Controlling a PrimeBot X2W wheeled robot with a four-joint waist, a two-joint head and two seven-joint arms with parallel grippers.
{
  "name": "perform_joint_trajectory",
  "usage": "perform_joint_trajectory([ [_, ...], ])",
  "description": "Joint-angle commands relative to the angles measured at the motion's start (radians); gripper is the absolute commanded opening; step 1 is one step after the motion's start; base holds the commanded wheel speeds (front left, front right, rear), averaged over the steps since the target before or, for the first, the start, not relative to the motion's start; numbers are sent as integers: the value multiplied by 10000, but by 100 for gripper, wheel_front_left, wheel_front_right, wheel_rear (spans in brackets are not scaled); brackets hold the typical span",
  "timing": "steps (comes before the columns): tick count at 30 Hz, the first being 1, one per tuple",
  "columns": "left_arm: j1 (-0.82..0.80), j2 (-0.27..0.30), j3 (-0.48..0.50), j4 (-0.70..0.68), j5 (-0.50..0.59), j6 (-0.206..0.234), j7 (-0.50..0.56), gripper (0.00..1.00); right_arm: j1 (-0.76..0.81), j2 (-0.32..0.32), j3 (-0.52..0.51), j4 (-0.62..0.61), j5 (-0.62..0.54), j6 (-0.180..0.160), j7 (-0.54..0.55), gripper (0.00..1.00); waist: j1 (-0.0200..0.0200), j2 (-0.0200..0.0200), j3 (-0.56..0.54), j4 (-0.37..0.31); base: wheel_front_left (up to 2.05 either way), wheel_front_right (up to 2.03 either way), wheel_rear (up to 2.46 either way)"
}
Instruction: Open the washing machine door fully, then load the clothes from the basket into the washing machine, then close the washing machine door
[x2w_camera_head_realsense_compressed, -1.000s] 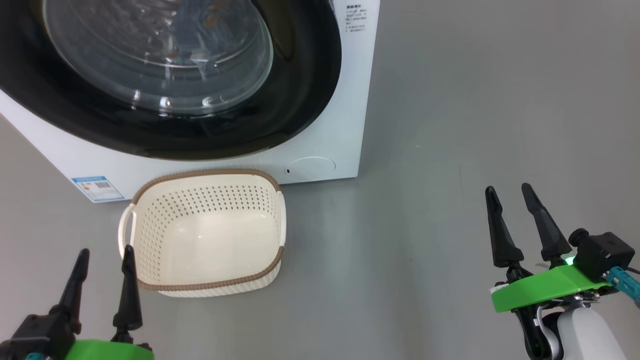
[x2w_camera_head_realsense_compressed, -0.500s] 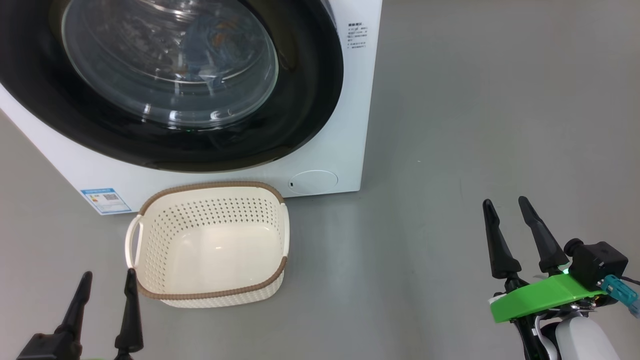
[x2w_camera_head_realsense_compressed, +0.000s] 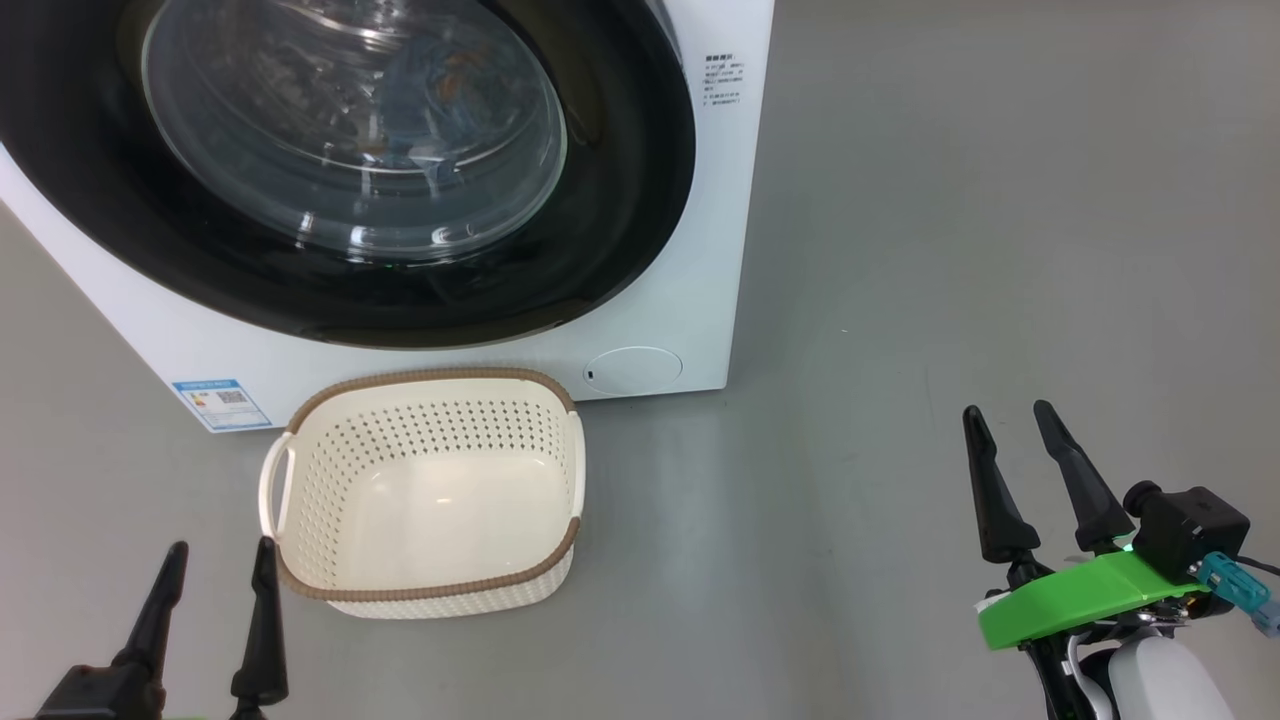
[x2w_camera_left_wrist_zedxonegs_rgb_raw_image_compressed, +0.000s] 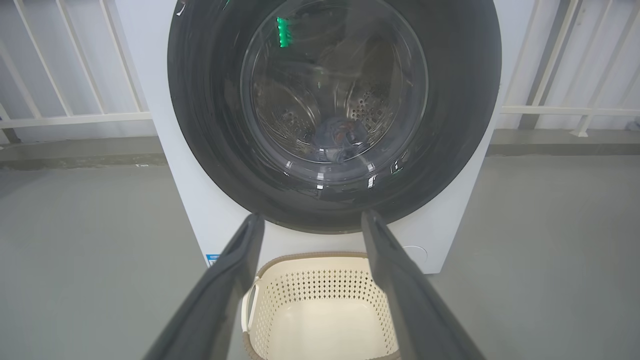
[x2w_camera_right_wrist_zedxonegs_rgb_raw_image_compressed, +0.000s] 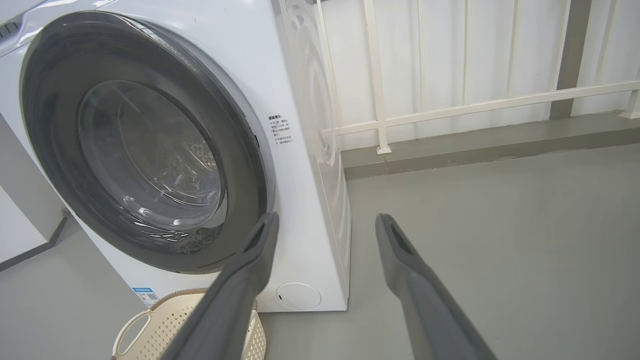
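Cream basket (x2w_camera_head_realsense_compressed: 430, 440) before washing machine (x2w_camera_head_realsense_compressed: 700, 250), railing (x2w_camera_right_wrist_zedxonegs_rgb_raw_image_compressed: 475, 106) behind

One washing machine (x2w_camera_head_realsense_compressed: 720, 250) is counted, and on it one round washing machine door (x2w_camera_head_realsense_compressed: 620, 200), one round filter cap (x2w_camera_head_realsense_compressed: 632, 369), one blue label sticker (x2w_camera_head_realsense_compressed: 222, 403) and one small printed notice (x2w_camera_head_realsense_compressed: 722, 80). One basket (x2w_camera_head_realsense_compressed: 430, 375) is counted, with two side handles (x2w_camera_head_realsense_compressed: 272, 485). Two grippers are counted, the left gripper (x2w_camera_head_realsense_compressed: 222, 545) and the right gripper (x2w_camera_head_realsense_compressed: 1004, 408). Two long dark fingers (x2w_camera_head_realsense_compressed: 990, 490) are borne by each, four in all. One bundle of light-blue clothes (x2w_camera_left_wrist_zedxonegs_rgb_raw_image_compressed: 340, 137) is seen through the glass; the number of garments in it cannot be told. One white railing (x2w_camera_right_wrist_zedxonegs_rgb_raw_image_compressed: 475, 105) is counted.
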Motion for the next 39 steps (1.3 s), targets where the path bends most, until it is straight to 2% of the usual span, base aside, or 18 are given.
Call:
perform_joint_trajectory([
  [1, -271, 206, 297, -186, 73, -15, -63, 100, -19, -47, 224, -193, -50, -21, -45, 100, 0, -1, 3, 3, 0, 0, 0],
  [39, -304, 163, 302, -93, -109, -15, -63, 100, -36, 39, 79, -28, 1, -21, -46, 100, 0, -1, -123, 101, 0, 0, 0],
])
